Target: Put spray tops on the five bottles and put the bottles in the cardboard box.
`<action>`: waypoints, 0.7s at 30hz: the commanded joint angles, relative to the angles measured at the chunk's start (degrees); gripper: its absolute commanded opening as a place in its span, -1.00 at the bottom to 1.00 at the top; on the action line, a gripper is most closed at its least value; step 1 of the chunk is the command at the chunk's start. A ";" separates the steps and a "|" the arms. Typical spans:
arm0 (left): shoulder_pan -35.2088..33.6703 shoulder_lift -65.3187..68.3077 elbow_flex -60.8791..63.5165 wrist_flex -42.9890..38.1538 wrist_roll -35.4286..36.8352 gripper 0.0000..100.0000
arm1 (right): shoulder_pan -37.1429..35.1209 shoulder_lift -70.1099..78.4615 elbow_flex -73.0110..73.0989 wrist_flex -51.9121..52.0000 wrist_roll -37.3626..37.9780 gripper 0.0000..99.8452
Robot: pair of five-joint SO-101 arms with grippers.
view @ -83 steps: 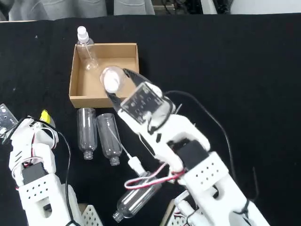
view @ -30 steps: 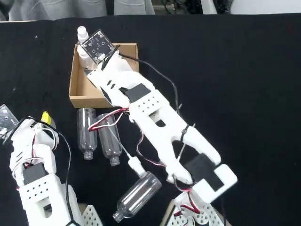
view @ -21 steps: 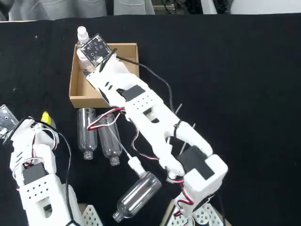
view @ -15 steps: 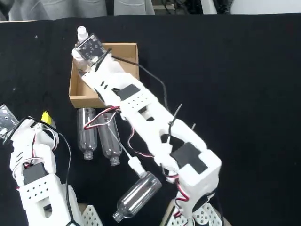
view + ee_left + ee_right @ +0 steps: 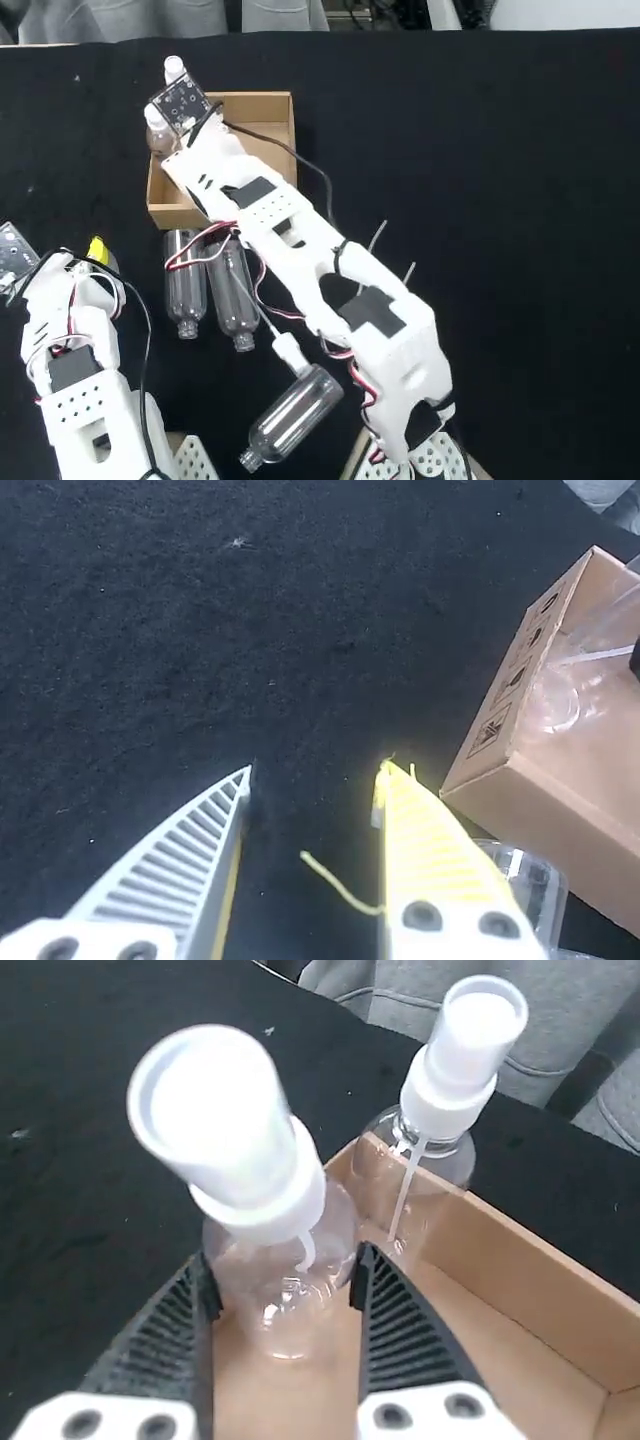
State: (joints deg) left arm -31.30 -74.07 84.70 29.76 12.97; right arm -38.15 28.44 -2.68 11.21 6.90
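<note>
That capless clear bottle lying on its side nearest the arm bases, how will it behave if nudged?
The bottle looks empty and clear-walled, so probably very light. Lying on its round side on the table, it would likely roll rather than slide. A hard squeeze might dent it.

Flat black tabletop (image 5: 520, 200), evenly lit.

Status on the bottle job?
Done: one capped bottle stands in the cardboard box. In hand: the right jaws grip a second capped bottle at the box's corner. To do: three uncapped bottles lie on the table, one loose spray top beside them.
</note>
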 commanded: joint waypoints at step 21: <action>-0.13 -0.88 -0.75 -1.14 0.26 -0.64 | 2.64 12.18 -15.69 -1.76 -0.62 -0.98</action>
State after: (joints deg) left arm -31.30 -74.07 84.70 29.76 12.97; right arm -37.98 39.78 -13.76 11.03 6.37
